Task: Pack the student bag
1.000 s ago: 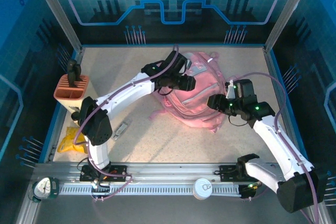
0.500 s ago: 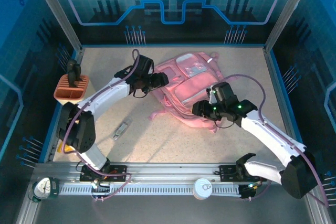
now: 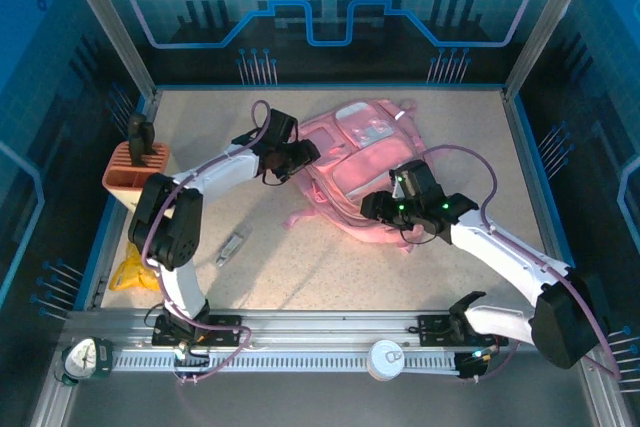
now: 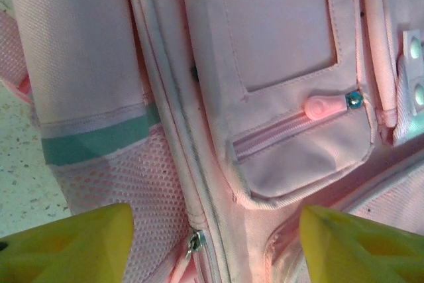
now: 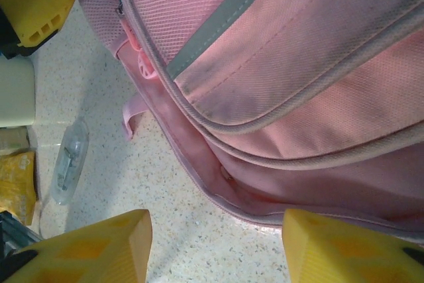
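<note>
Overhead, whole student bag, left wrist, pink zipper pull

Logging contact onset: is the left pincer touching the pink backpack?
Cannot tell. Left wrist view: the open left pincer frames the pink backpack, but neither contact nor gap shows plainly.

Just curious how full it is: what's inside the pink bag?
Cannot tell. The bag lies on the table, its fabric hiding any contents. In the left wrist view the front pocket zip looks shut, and no opening shows.
</note>
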Robot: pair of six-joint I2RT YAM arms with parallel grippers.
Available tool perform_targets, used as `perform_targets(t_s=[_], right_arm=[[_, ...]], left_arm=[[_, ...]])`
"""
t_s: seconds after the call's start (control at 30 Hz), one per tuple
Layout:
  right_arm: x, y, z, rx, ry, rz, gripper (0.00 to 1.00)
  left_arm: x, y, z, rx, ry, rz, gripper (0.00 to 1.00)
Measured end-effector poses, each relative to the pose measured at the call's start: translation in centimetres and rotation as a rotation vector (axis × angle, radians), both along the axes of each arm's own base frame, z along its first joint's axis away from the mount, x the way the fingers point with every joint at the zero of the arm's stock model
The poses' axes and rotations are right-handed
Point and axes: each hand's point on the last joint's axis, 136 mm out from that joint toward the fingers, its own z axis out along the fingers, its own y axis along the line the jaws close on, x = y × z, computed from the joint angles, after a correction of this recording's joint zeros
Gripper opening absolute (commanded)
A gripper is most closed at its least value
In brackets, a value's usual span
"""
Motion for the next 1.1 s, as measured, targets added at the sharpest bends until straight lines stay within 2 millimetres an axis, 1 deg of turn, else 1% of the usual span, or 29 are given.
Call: perform_targets(t_s=[0.17, 0.23, 0.47, 0.53, 0.6, 0.67, 0.7, 0.8, 0.93, 1.1], right_arm=[[0.2, -0.9, -0.8, -0.005, 0.013, -0.036, 0.55], [0.3, -1.0, -0.9, -0.003, 0.013, -0.044, 0.55], [0.9, -1.1, -0.8, 0.007, 0.0, -0.055, 0.55], [1.1, -1.1, -0.9, 0.008, 0.001, -0.056, 0.55], [1.2, -1.0, -1.1, 0.009, 0.005, -0.054, 0.55], [1.3, -0.9, -1.4, 0.009, 0.012, -0.053, 0.55], [1.4, -0.9, -1.6, 0.008, 0.016, -0.054, 0.55], [1.7, -1.0, -2.0, 0.008, 0.026, -0.06, 0.55], [2.3, -1.6, -2.5, 0.006, 0.037, -0.083, 0.55], [3.1, -2.2, -3.0, 0.001, 0.04, -0.102, 0.55]], left_arm=[[0.5, -0.4, 0.3, -0.032, -0.012, 0.027, 0.6], [0.4, -0.7, 0.1, -0.037, 0.0, 0.036, 0.57], [0.3, -0.7, -1.7, -0.04, 0.053, 0.088, 0.48], [0.3, -0.7, -2.8, -0.034, 0.079, 0.097, 0.48], [0.3, -0.7, -4.0, -0.03, 0.105, 0.104, 0.52], [0.3, -0.8, -4.4, -0.032, 0.116, 0.108, 0.53], [0.4, -0.9, -4.4, -0.035, 0.117, 0.111, 0.51], [0.8, -1.3, -4.2, -0.047, 0.118, 0.123, 0.41], [1.2, -1.9, -4.5, -0.06, 0.12, 0.135, 0.2], [1.6, -2.2, -4.1, -0.076, 0.116, 0.149, 0.0]])
